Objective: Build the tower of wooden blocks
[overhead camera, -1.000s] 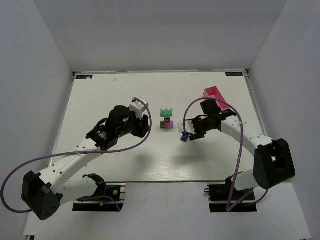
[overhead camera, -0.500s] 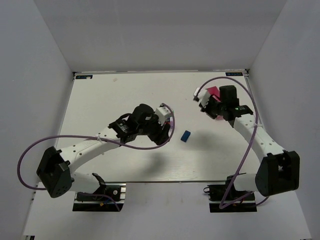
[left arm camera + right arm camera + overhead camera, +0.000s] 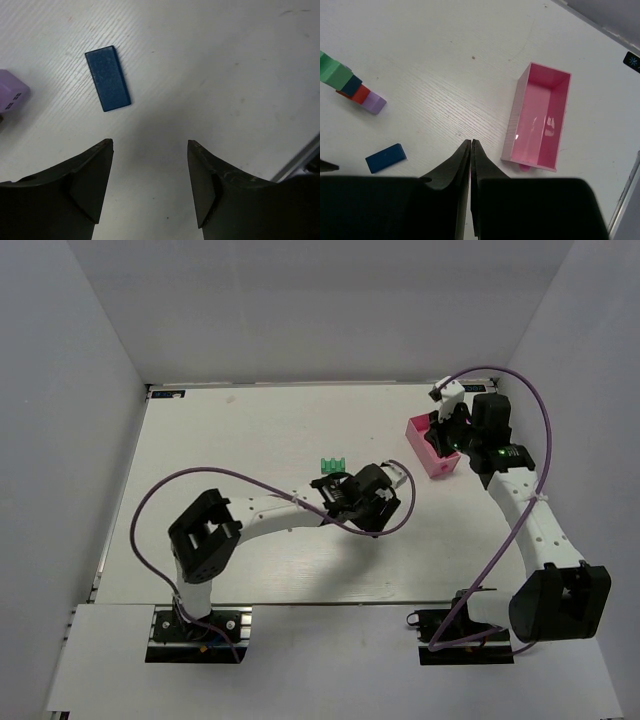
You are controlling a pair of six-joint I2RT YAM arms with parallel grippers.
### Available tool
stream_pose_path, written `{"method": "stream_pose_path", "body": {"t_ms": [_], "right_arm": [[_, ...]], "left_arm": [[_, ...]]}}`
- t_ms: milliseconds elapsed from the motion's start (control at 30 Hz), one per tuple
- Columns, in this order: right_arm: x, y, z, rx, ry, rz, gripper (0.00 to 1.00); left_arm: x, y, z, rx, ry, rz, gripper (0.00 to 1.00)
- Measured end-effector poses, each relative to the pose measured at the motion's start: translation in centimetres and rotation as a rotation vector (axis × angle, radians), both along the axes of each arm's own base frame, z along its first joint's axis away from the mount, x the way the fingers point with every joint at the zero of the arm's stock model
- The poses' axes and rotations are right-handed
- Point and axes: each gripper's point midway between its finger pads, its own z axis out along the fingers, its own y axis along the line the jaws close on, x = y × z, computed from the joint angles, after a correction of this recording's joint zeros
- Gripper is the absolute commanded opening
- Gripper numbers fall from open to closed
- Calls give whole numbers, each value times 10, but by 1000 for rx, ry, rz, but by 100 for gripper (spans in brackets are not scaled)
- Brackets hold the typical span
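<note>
The tower shows in the right wrist view as a line of touching wood blocks: green (image 3: 332, 70), dark blue (image 3: 352, 85), red (image 3: 361, 93) and lilac (image 3: 374, 103). It stands upright. From above only its green block (image 3: 333, 466) shows beside the left arm. A flat blue block (image 3: 107, 77) lies alone on the table, just ahead of my left gripper (image 3: 150, 145), which is open and empty. The lilac block (image 3: 11, 90) sits at that view's left edge. My right gripper (image 3: 471, 142) is shut with nothing seen in it, above the table beside the tray.
The pink rectangular tray (image 3: 432, 450) stands at the back right, seen empty in the right wrist view (image 3: 537, 117). The left arm stretches across the table's middle, its gripper (image 3: 378, 502) covering the blue block from above. White walls enclose the table.
The right gripper let go of the blue block, pulled back to the pink tray and shut. The left arm swung right past the tower to the blue block, its jaws opening wider.
</note>
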Motion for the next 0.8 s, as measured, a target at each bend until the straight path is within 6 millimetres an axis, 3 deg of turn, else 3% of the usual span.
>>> {"method": "stream_pose_path", "body": {"t_ms": [133, 433, 800], "right_arm": [[-6, -2, 5, 35, 8, -5, 10], [-21, -4, 27, 94, -40, 10, 10], [-28, -7, 29, 124, -44, 25, 12]], "left_arm": [[13, -5, -21, 84, -5, 99, 71], [36, -19, -36, 126, -50, 197, 70], [45, -18, -56, 182, -53, 222, 66]]}}
